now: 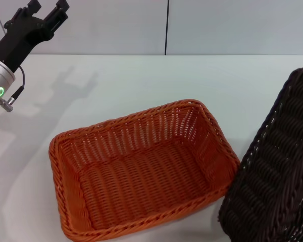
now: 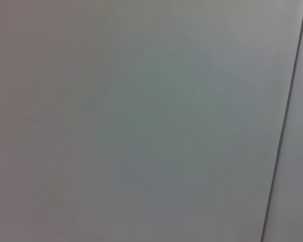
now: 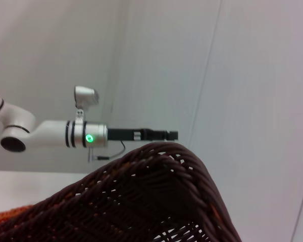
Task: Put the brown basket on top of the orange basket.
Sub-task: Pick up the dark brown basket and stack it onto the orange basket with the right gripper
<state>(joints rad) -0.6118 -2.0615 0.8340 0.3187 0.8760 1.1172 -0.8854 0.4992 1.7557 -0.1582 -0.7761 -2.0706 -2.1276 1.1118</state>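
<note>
Although only part of it showed, the rectangular dark brown woven wicker basket [image 1: 275, 166] filled the lower right of the head view, tipped steeply so its open-weave side faced the camera and its lower edge sat just beside the near right corner of the rectangular bright orange woven wicker basket [image 1: 141, 171]. Whether the two rims touched could not be told. In the right wrist view the brown basket's braided rim [image 3: 156, 151] arched close under the camera, which suggested the right gripper had it lifted by an edge, though that gripper itself was not visible in any view, so its opening could not be told; it was most likely gripping the basket.

By its look, the brown basket would be light and fairly stiff, with a weave that gives a little and offers good friction; the braided rim on a short side seemed the soundest place to pinch. Held by one edge it would probably swing and tilt.

The orange basket sat upright and empty in the lower centre on the white table [image 1: 141, 80]. The left gripper [image 1: 45, 12] hung in the upper left corner, fingers spread apart and holding nothing, well apart from both baskets.
</note>
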